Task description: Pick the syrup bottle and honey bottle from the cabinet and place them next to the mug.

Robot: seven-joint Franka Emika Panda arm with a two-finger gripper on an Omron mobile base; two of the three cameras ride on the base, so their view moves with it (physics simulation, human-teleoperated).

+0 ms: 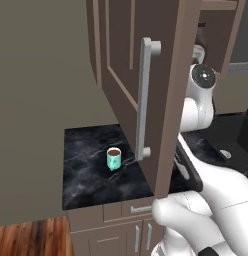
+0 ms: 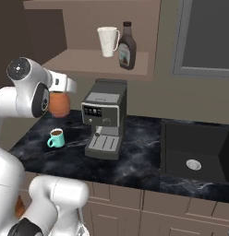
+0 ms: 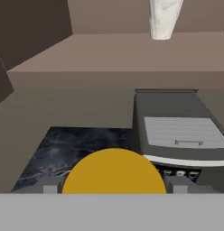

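Rendered home kitchen. Dark marbled counter (image 2: 135, 161) over brown base cupboards with short grey handles; brown wall cabinet (image 1: 168, 100) with panelled door open and long bar handle. Sunk dark sink (image 2: 195, 156) with drain under a grey-framed window (image 2: 204, 41). Grey coffee machine (image 2: 105, 117) on the counter, teal mug (image 2: 55, 138) beside it. Wood floor (image 1: 31, 237) at lower left.

Grey coffee machine (image 2: 105, 119) on black counter (image 2: 135, 161), white cup (image 2: 107, 41), sink (image 2: 195, 152)

Honey bottle (image 2: 59, 105) half behind arm
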